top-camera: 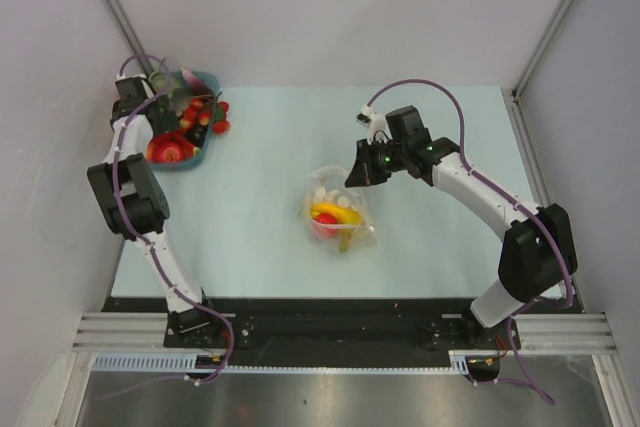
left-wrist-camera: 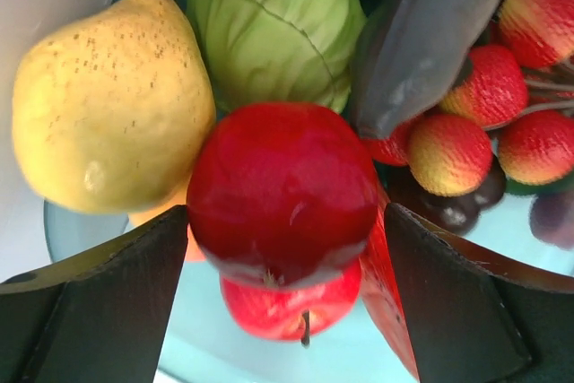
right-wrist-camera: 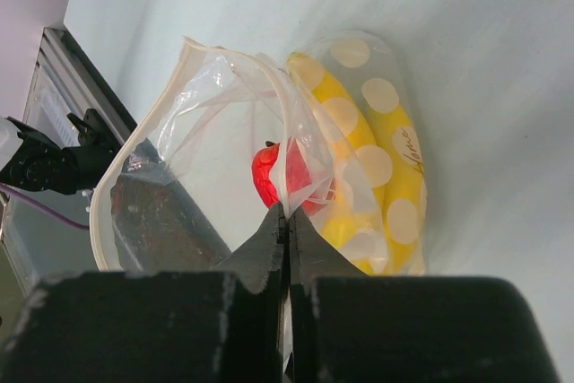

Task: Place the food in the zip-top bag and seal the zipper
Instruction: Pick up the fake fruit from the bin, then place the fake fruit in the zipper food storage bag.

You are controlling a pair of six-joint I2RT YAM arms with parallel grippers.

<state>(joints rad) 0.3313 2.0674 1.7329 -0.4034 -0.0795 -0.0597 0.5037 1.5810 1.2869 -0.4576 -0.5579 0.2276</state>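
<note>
"Fruit: where's it at?"
"Most of the food [top-camera: 172, 150] is in the blue basket [top-camera: 205, 80], upper left of the overhead view. The left arm's reached in there. On the wrist cam the left fingers [left-wrist-camera: 117, 302] are spread wide, one each side of a red apple [left-wrist-camera: 282, 190] that sits btwn them, centre frame. Can't tell if they touch it."
"What's round it?"
"Yellow pear [left-wrist-camera: 108, 100] upper left, up against the apple. Green cabbage [left-wrist-camera: 273, 29] top centre, red-yellow berries [left-wrist-camera: 448, 154] at right, and a second red fruit [left-wrist-camera: 287, 307] below the apple."
"And the zip-top bag [top-camera: 345, 209]?"
"Middle of the pale worktop [top-camera: 260, 177], well apart from the basket. The right fingers [right-wrist-camera: 256, 257] are pressed tight together, pinching the clear film near the mouth. The zipper [right-wrist-camera: 133, 136] is the whitish strip arcing up the left of that wrist view, and the mouth's gaping, not sealed. Inside there's a banana [right-wrist-camera: 405, 187] at right and sth red [right-wrist-camera: 265, 177] in the middle. The film has white dots on it."
</note>
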